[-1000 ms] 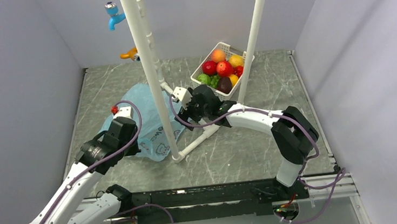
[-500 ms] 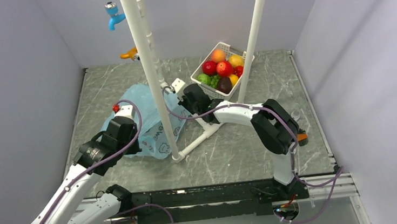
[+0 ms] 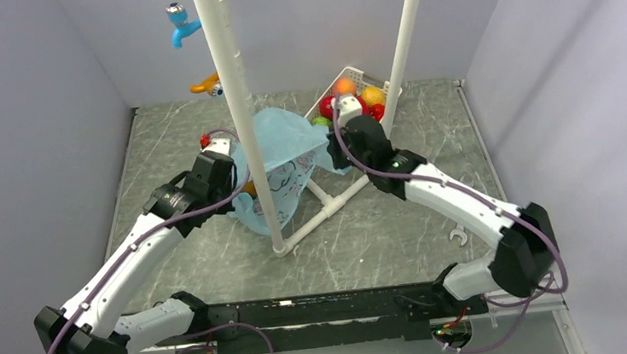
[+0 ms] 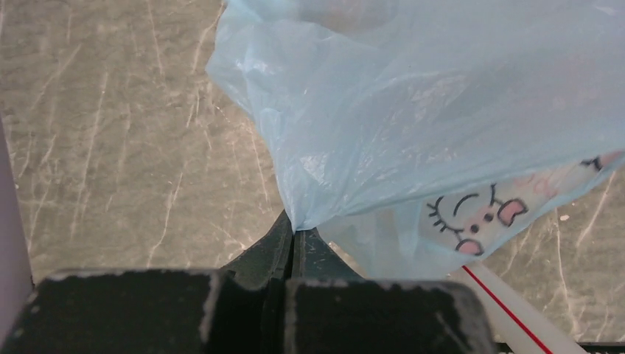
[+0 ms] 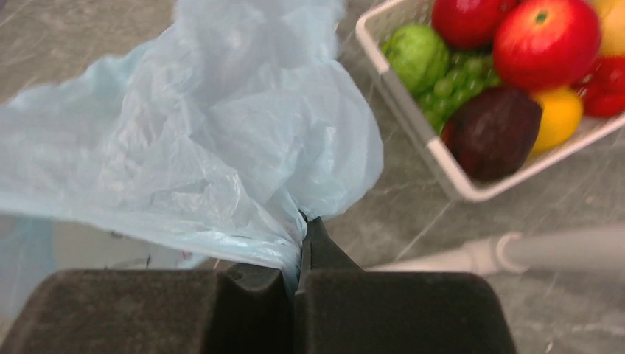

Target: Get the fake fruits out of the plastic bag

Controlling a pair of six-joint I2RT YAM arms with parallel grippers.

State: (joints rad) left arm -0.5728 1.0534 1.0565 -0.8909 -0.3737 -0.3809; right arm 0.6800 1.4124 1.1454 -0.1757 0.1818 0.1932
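Left fingers (image 4: 269, 254) and right fingers (image 5: 324, 258) each pinch the plastic bag (image 3: 285, 137): it's flimsy, slippery film, so grab bunched folds.

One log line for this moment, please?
left gripper: shut on crinkly light-blue plastic bag | right gripper: shut on same bag

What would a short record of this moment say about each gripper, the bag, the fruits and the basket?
left gripper: jaws shut on a pinch of the plastic bag
right gripper: jaws shut on the bag's other side
plastic bag: held up, stretched between both grippers, against the white pole
fake fruits: one orange shape seems to show at the bag's left side; others in the basket
basket: on the table beyond the bag, holding red, green, yellow and dark fruits
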